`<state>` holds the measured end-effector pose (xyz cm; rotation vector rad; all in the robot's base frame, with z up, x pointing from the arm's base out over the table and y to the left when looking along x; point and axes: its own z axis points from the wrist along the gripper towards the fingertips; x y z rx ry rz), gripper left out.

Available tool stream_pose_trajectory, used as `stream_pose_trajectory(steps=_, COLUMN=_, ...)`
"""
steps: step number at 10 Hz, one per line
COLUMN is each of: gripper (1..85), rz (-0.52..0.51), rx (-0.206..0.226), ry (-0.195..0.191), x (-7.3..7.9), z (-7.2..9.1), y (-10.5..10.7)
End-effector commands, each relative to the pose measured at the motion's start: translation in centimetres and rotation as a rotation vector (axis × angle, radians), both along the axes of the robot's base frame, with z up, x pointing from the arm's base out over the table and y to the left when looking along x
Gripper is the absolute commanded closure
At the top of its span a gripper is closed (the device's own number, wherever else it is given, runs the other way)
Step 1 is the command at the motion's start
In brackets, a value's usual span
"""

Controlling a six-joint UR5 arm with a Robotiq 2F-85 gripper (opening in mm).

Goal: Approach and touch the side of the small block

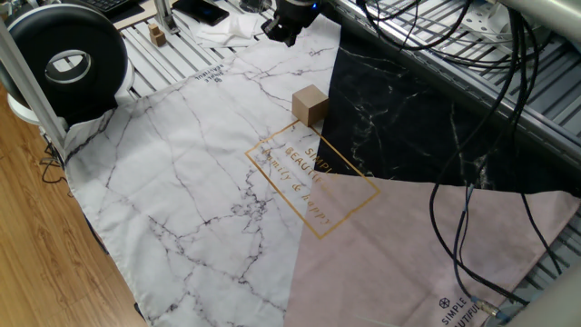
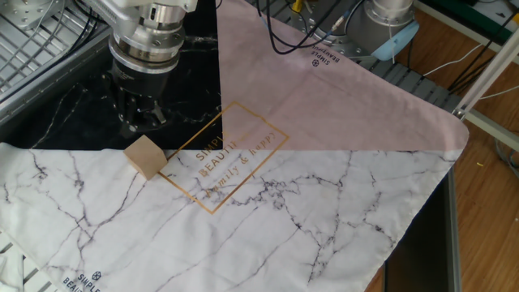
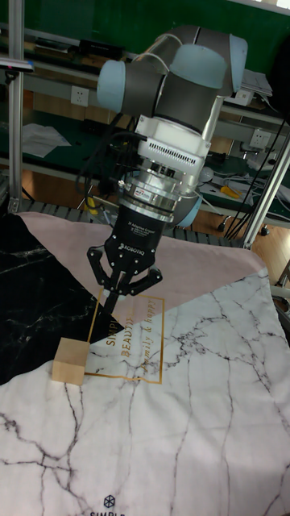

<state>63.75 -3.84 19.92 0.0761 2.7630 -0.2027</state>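
Block (image 1: 310,104) of plain tan wood sits at the cloth's (image 1: 182,173) white-black seam, gripper (image 1: 283,25) at its 12 o'clock. Other fixed view: gripper (image 2: 139,120) near its 12 o'clock, apart. Tall view: fingers (image 3: 110,304) closed, empty, at its 2 o'clock.

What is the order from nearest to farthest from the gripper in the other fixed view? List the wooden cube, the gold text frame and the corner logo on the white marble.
1. small block, just below the gripper
2. gold text frame, to the right
3. corner logo, bottom left
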Motion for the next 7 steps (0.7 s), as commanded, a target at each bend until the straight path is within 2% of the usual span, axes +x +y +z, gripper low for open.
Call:
stream_pose_trajectory(steps=1, gripper=84.7, rz=0.036, rx=0.07, ry=0.086, x=-2.1, z=-1.4, y=1.6)
stream_pose_trajectory(steps=2, gripper=84.7, rz=0.066, rx=0.067, ry=0.123, x=-3.1, z=-1.8, y=1.7)
stream_pose_trajectory(steps=3, gripper=84.7, rz=0.095, rx=0.04, ry=0.145, x=-3.7, z=-2.2, y=0.8)
stream_pose_trajectory(steps=5, gripper=84.7, rz=0.125, rx=0.031, ry=0.138, x=-4.0, z=-3.2, y=-0.6)
stream_pose_trajectory(steps=7, gripper=84.7, rz=0.115, rx=0.021, ry=0.144, x=-4.1, z=-3.1, y=-1.0)
